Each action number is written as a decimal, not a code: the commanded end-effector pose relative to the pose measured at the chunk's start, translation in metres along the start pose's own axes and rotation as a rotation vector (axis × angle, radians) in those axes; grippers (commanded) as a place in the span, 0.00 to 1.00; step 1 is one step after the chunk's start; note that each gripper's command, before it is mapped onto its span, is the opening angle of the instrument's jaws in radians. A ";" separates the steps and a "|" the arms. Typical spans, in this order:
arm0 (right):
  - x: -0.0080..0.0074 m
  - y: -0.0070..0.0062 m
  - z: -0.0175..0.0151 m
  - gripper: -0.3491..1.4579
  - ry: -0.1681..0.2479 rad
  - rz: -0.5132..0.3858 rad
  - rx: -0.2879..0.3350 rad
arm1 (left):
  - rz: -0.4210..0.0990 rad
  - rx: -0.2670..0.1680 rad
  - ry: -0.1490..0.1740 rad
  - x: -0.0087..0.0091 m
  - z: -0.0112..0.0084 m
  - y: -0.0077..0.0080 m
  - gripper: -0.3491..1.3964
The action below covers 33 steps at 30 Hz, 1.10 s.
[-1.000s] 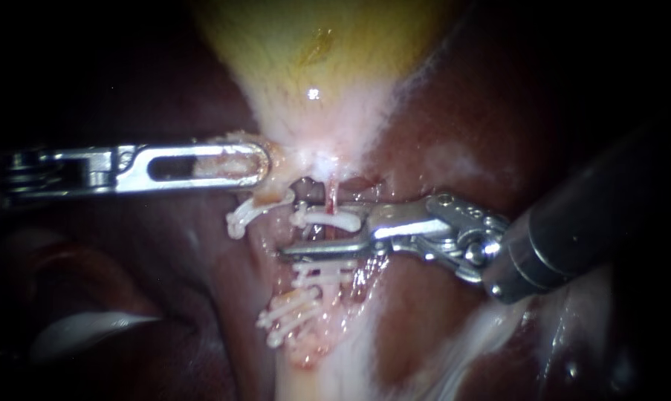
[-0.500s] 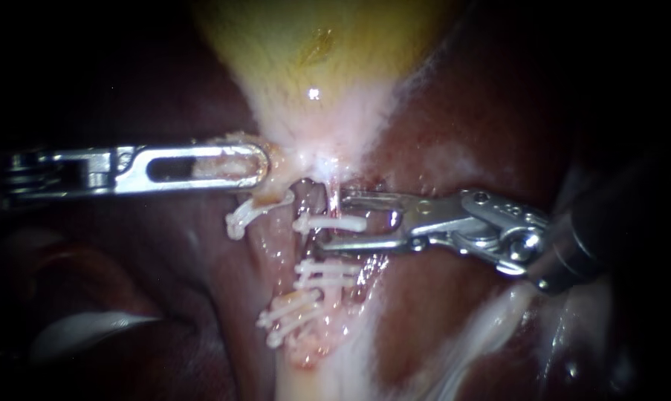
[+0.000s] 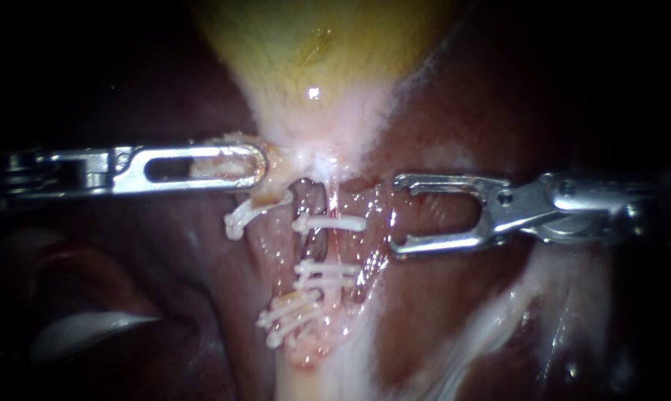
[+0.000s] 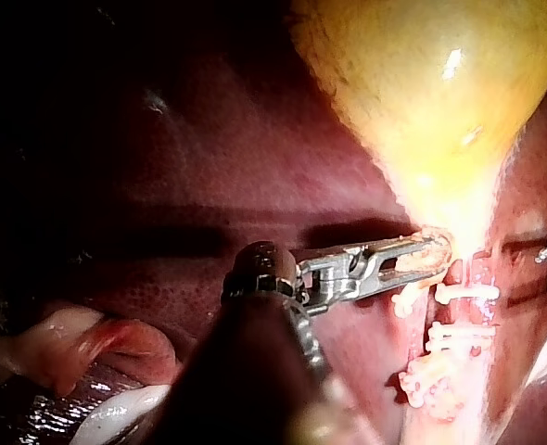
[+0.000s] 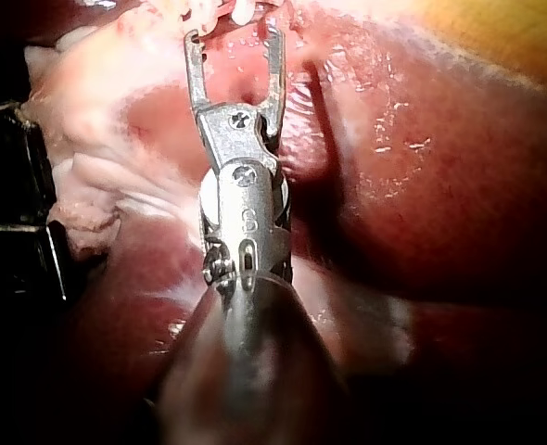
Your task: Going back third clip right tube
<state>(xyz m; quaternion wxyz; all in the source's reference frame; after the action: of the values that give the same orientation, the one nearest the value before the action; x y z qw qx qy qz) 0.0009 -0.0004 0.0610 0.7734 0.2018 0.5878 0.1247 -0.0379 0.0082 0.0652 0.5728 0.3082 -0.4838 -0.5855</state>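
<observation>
Since a second ago, my right instrument [image 3: 397,215] has slid back to the right, away from the tubes, and has left behind the white clip it was wrapped around. Its jaws now stand wide apart with nothing in them. They sit over the dark red liver [image 3: 461,111], near the clips but not touching them. The top clip [image 3: 329,222] lies flat across the thin right tube [image 3: 333,199], just under the narrow end of the yellow gallbladder [image 3: 328,59]. Two more clips [image 3: 324,273] sit side by side a little lower on the same strand. Lower still is a clump of clips [image 3: 290,315], too bunched up to count well. A lone clip [image 3: 242,214] hangs off to the left side. My left instrument [image 3: 259,165] comes in flat from the left. Its jaws are closed on some pale tissue [image 3: 276,160] right where the gallbladder gets thin, just above the lone clip.
</observation>
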 end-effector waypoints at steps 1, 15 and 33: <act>0.0000 0.0000 -0.0001 0.47 0.001 0.001 0.000 | 0.000 0.000 0.000 0.0000 0.0001 0.0000 0.00; -0.0001 -0.0004 -0.0004 0.47 0.001 -0.001 0.003 | 0.008 -0.004 -0.013 0.0006 0.0032 0.0020 0.00; 0.0000 -0.0008 -0.0005 0.47 0.001 -0.001 0.004 | 0.020 -0.043 -0.004 0.0018 0.0066 0.0044 0.00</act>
<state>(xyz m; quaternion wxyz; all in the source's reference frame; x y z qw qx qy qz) 0.0004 -0.0011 0.0605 0.7728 0.2030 0.5886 0.1231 -0.0426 0.0084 0.0718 0.5840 0.2897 -0.4757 -0.5906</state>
